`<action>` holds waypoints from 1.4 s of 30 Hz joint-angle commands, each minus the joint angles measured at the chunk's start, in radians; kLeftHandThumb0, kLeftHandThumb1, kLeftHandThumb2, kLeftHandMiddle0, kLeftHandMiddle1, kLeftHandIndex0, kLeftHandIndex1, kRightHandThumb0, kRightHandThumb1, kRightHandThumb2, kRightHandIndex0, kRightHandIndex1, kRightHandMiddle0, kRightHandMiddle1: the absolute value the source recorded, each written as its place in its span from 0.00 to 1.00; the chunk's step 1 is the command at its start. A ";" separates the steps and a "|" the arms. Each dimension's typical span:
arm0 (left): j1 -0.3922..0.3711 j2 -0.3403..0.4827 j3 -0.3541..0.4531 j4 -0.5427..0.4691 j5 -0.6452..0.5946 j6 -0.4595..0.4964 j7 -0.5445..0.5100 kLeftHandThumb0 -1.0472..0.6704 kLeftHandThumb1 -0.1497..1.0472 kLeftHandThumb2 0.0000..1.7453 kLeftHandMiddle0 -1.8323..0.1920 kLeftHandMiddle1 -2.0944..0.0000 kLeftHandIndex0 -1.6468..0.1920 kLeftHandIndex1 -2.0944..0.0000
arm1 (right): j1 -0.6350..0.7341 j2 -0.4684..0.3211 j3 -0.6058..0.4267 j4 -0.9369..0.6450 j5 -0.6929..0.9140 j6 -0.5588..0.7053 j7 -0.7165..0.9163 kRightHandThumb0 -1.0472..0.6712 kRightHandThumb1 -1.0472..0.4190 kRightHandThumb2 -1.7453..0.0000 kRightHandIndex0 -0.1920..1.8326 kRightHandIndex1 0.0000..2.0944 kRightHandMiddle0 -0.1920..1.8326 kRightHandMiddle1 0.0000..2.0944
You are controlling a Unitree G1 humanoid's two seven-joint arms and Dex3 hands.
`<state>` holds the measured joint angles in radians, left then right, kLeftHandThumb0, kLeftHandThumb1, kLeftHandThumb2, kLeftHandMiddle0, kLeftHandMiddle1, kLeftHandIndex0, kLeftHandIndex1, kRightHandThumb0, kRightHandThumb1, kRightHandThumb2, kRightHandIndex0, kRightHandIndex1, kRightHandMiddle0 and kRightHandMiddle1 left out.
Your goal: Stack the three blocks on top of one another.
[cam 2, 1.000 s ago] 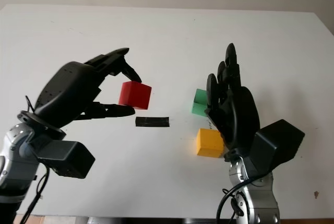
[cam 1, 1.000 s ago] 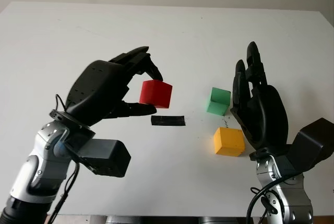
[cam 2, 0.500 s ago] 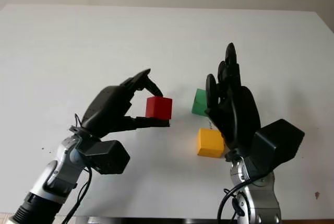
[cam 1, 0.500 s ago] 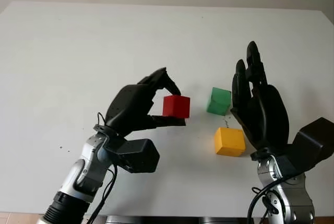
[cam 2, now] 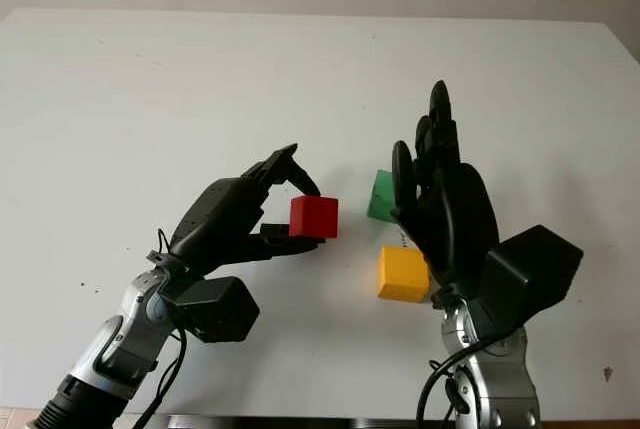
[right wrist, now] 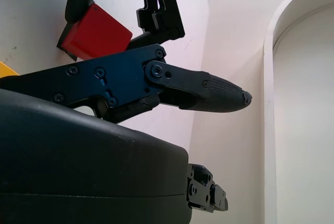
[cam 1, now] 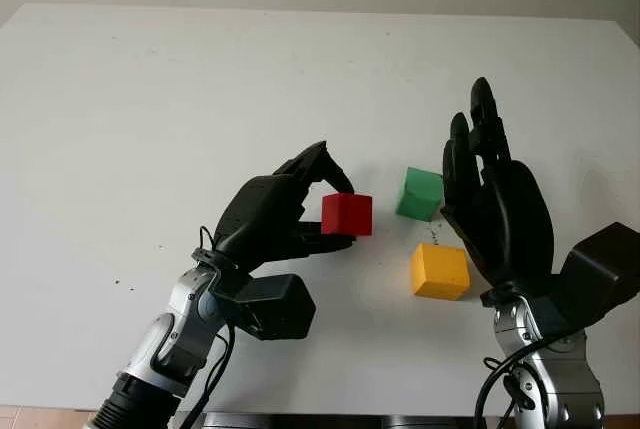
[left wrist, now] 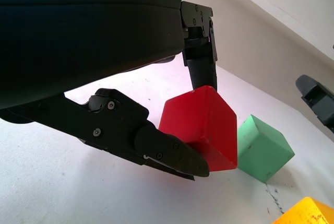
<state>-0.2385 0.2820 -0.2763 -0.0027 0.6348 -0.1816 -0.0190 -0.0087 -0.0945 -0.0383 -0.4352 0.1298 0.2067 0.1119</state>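
Observation:
My left hand [cam 1: 342,213] is shut on the red block [cam 1: 347,214], pinching it between an upper finger and the thumb just above the table. The green block [cam 1: 420,194] sits on the table a short way right of the red one, with a gap between them. The yellow block [cam 1: 439,271] lies nearer to me, in front of the green one. My right hand [cam 1: 478,139] is open, raised upright just right of the green and yellow blocks, holding nothing. The left wrist view shows the red block [left wrist: 201,125] in the fingers with the green block [left wrist: 261,145] behind it.
The white table [cam 1: 150,99] stretches wide to the left and back, with its far edge near the wall. Its front edge runs close under both forearms. A few small dark specks mark the surface by the yellow block.
My left hand has carried the red block down and to the right, closer to the green and yellow blocks. The right hand has stayed where it was.

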 commanded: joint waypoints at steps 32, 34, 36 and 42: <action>0.052 0.031 -0.034 -0.072 0.196 0.137 0.054 0.31 1.00 0.13 0.89 0.97 0.97 0.36 | -0.005 -0.019 -0.018 -0.017 0.022 0.017 0.019 0.25 0.00 0.66 0.00 0.00 0.00 0.00; 0.053 0.035 -0.034 -0.075 0.198 0.138 0.050 0.30 1.00 0.13 0.89 0.97 0.98 0.37 | -0.004 -0.017 -0.018 -0.015 0.023 0.013 0.018 0.25 0.00 0.66 0.00 0.00 0.00 0.00; 0.054 0.039 -0.034 -0.077 0.197 0.138 0.047 0.29 1.00 0.13 0.90 0.97 0.98 0.39 | -0.004 -0.018 -0.017 -0.016 0.020 0.013 0.016 0.25 0.00 0.66 0.00 0.00 0.00 0.00; 0.056 0.042 -0.034 -0.085 0.194 0.140 0.042 0.26 1.00 0.15 0.91 0.98 0.99 0.45 | -0.008 -0.020 -0.016 -0.009 0.016 0.009 0.016 0.25 0.00 0.66 0.00 0.00 0.00 0.00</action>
<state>-0.1957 0.3212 -0.3060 -0.0627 0.8305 -0.0438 0.0262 -0.0107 -0.1058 -0.0514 -0.4362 0.1483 0.2211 0.1278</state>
